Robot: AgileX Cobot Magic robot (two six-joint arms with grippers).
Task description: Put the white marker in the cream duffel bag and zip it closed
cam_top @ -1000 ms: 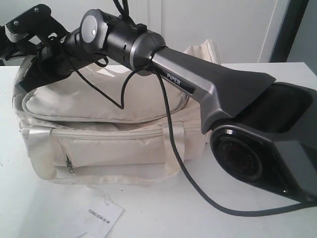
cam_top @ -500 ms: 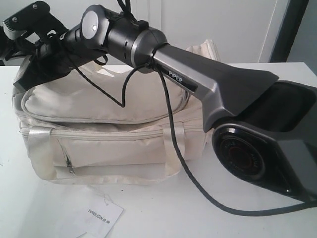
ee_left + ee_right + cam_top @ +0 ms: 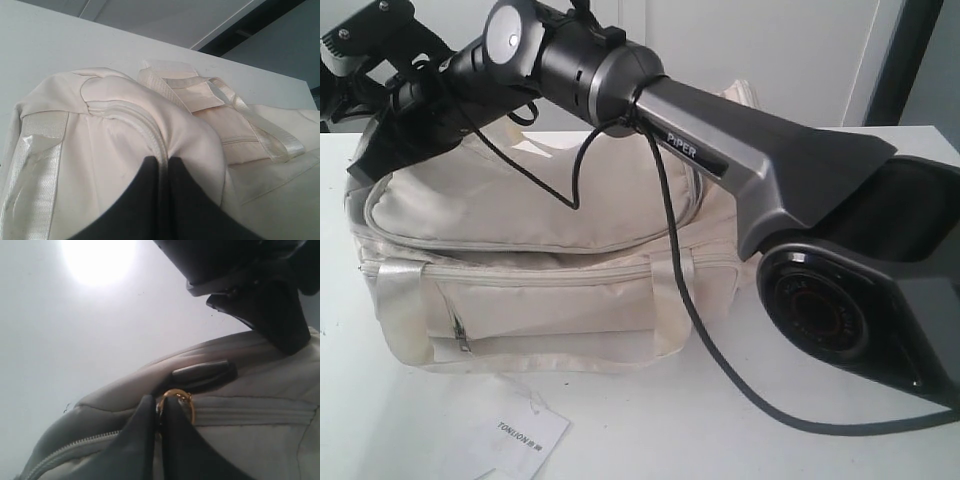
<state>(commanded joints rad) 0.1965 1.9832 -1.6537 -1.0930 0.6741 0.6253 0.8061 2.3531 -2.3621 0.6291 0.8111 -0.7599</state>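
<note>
The cream duffel bag (image 3: 540, 290) lies on the white table (image 3: 650, 440), its top flap down. My right arm reaches across it to its left end, where the right gripper (image 3: 368, 165) is. In the right wrist view this gripper (image 3: 159, 401) is shut on the gold ring zip pull (image 3: 187, 401) of the top zip (image 3: 250, 415). My left gripper (image 3: 161, 159) is shut on a fold of the bag's end (image 3: 115, 165), along the zip seam. The left arm (image 3: 360, 40) comes in at the top left. The white marker is out of view.
A white paper tag (image 3: 525, 435) lies on the table in front of the bag. The right arm's big dark base (image 3: 860, 290) and its black cable (image 3: 720, 370) take up the right side. The bag's front handle (image 3: 665, 300) hangs down its side.
The right arm has risen a little and shifted left over the bag's end, still gripping the zip pull. The left gripper has kept its pinch on the bag.
</note>
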